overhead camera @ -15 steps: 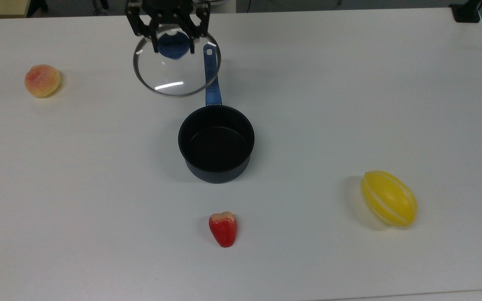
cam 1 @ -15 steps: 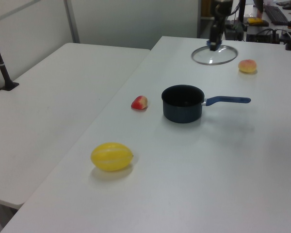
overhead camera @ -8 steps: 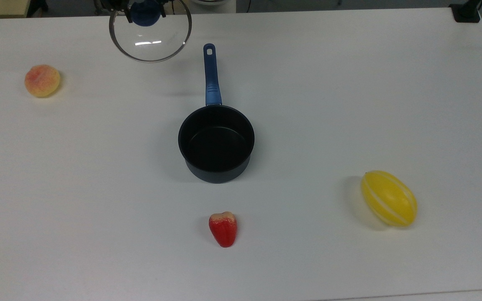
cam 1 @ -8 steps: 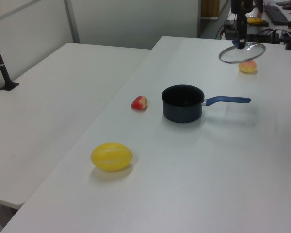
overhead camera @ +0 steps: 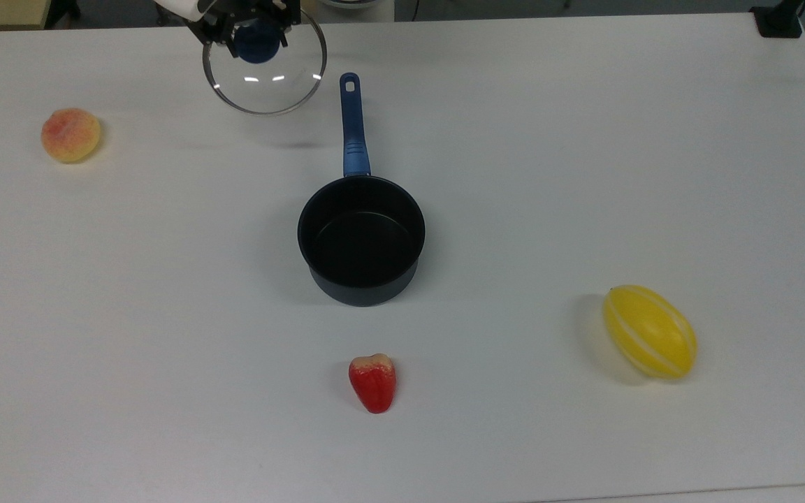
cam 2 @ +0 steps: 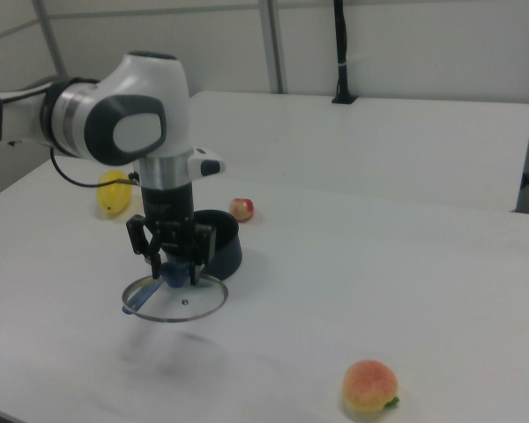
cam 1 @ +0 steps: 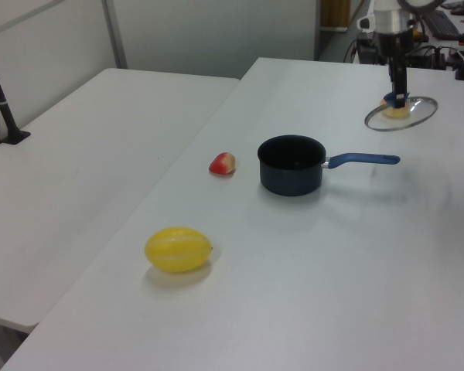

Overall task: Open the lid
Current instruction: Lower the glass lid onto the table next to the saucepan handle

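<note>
Jaws [overhead camera: 257, 38] pinching lid [overhead camera: 265, 78] knob, held above table [overhead camera: 584, 140] edge, saucepan [overhead camera: 360, 241] apart

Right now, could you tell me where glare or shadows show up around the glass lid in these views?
In the top view, the lid carries small white glints on its glass, with a faint shadow on the table below it; in the right view, a soft blurred shadow lies under the lid, held by the hand; in the left view, the peach shows through the glass.

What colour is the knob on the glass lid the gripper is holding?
Blue. The knob at the centre of the lid, clamped by the gripper, shows best in the top view.
</note>
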Action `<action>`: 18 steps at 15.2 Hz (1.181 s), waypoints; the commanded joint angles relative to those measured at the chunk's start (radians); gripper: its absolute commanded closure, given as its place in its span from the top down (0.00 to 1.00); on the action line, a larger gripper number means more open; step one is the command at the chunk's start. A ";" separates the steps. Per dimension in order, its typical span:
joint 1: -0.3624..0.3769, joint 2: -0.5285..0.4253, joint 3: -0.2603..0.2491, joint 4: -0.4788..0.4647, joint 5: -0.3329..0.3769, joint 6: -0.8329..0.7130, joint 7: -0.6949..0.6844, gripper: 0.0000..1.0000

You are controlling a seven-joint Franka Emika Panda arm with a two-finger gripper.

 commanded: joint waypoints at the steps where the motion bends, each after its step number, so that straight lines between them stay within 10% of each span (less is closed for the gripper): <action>1: 0.001 -0.052 -0.008 -0.163 -0.001 0.176 -0.004 0.16; 9: 0.021 -0.026 -0.006 -0.364 -0.004 0.556 0.153 0.16; 18: 0.063 0.043 0.003 -0.383 -0.032 0.655 0.327 0.18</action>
